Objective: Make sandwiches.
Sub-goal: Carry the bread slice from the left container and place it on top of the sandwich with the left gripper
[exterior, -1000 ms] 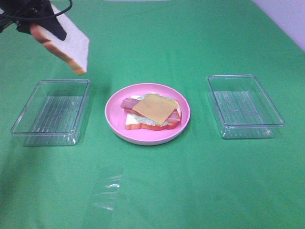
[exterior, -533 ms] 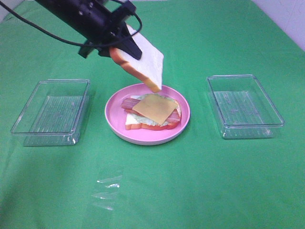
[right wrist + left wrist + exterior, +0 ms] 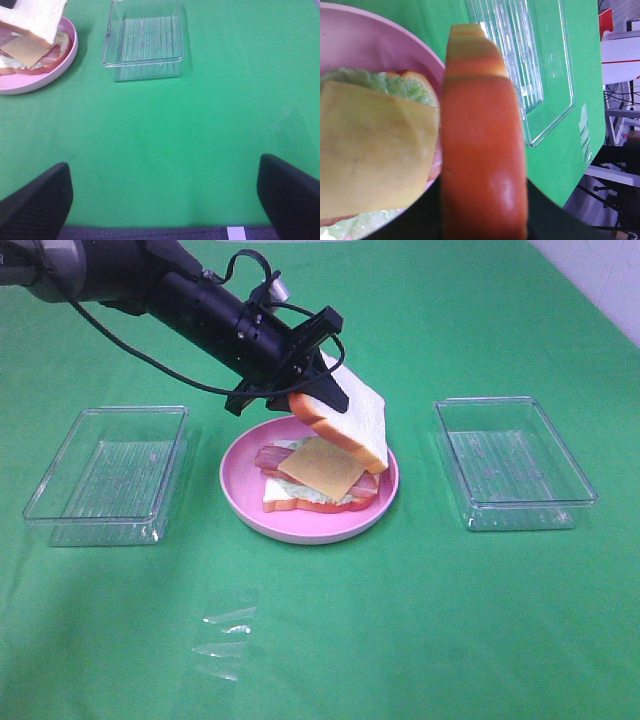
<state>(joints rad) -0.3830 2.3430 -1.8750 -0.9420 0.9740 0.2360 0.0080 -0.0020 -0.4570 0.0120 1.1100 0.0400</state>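
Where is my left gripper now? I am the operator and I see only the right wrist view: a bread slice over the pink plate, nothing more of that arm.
Observer: The left gripper is above the far rim of the pink plate, shut on the top bread slice.
Operator: Is the slice flat?
Observer: No, it is tilted, its lower edge close over the cheese slice; I cannot tell whether they touch.
Operator: Is something else on the left side?
Observer: Yes, a clear container stands left of the plate, with nothing visible inside it.
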